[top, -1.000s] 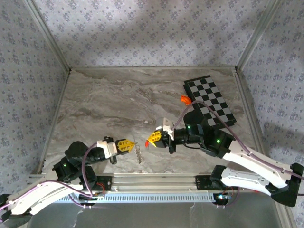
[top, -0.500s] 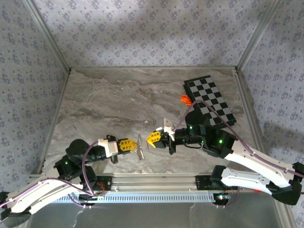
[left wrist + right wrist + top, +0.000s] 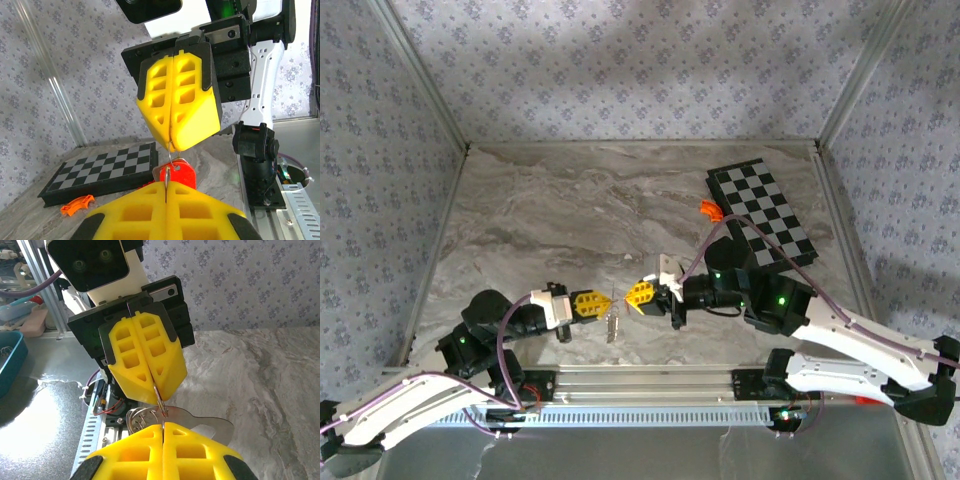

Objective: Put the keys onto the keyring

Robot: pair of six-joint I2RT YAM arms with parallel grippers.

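The left gripper (image 3: 588,303) is pinched fully shut. Its yellow fingers meet tip to tip with those of the right gripper (image 3: 640,294), closed just as tight, high over the near middle of the marble table (image 3: 550,210).

In the right wrist view the left gripper's tips clamp the thin edge of the keyring (image 3: 139,416) — a pale silvery coil of wire loops hanging just under them. A flat silver key (image 3: 205,424) with a broad rounded head lies beside the coil.

In the left wrist view the right gripper (image 3: 171,137) nips a fine wire loop. Right below it hangs the key (image 3: 182,172), its bright red head about half as wide as the closed fingers. Whether that key is threaded onto the ring cannot be told. From above, the metal shows as a small grey dangle between and just below the two sets of tips.

A teal tub (image 3: 7,357) sits off the table at the left edge of the right wrist view — its contents are too cropped to make out. A chessboard (image 3: 765,210) lies flat at the far right of the table, with an orange curved piece (image 3: 710,209) just beside its left edge.
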